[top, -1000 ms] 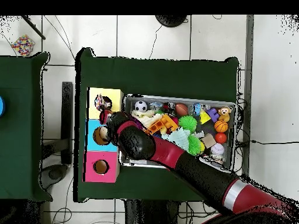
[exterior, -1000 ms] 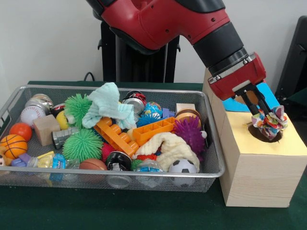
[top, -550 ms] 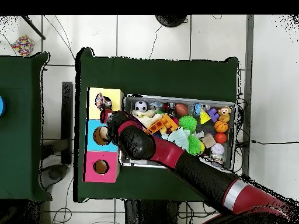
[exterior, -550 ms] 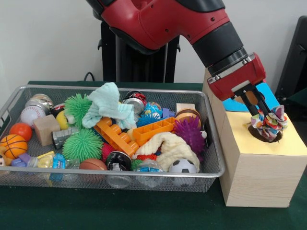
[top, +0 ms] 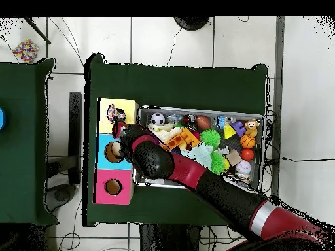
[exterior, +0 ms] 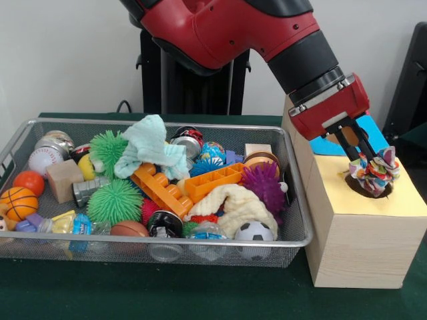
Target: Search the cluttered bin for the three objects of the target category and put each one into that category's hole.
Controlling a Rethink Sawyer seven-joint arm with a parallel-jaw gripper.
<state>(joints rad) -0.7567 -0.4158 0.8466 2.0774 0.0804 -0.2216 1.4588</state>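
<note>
One wire mesh bin (exterior: 297,200) sits on a green counter (exterior: 200,300), packed with small toys. At its left end, in the front view, lie a small basketball (exterior: 18,202), a red ball (exterior: 29,181) and a baseball (exterior: 44,160), with a wooden block (exterior: 64,179) just beside them. Toward the middle are two green spiky balls (exterior: 115,200), a pale mint cloth (exterior: 150,148) draped over the pile, and orange plastic building pieces (exterior: 212,182). Further right come a cream knitted cloth (exterior: 233,207), a purple spiky ball (exterior: 264,185) and a small soccer ball (exterior: 253,231) against the bin's front wall.

Right of the bin, touching it, stands a wooden box (exterior: 353,247) with a yellow top (exterior: 400,200) and a dark round hole (exterior: 363,188). The red and black arm (exterior: 247,30) slants down from above to this box. Its end effector (exterior: 365,160) is clenched on a multicoloured fabric scrunchie (exterior: 375,171), which hangs directly over the hole, its lower edge at the opening.

From overhead, the box shows three coloured sections in a row: yellow (top: 121,106), blue (top: 103,142) and pink (top: 112,186), each with a hole.
</note>
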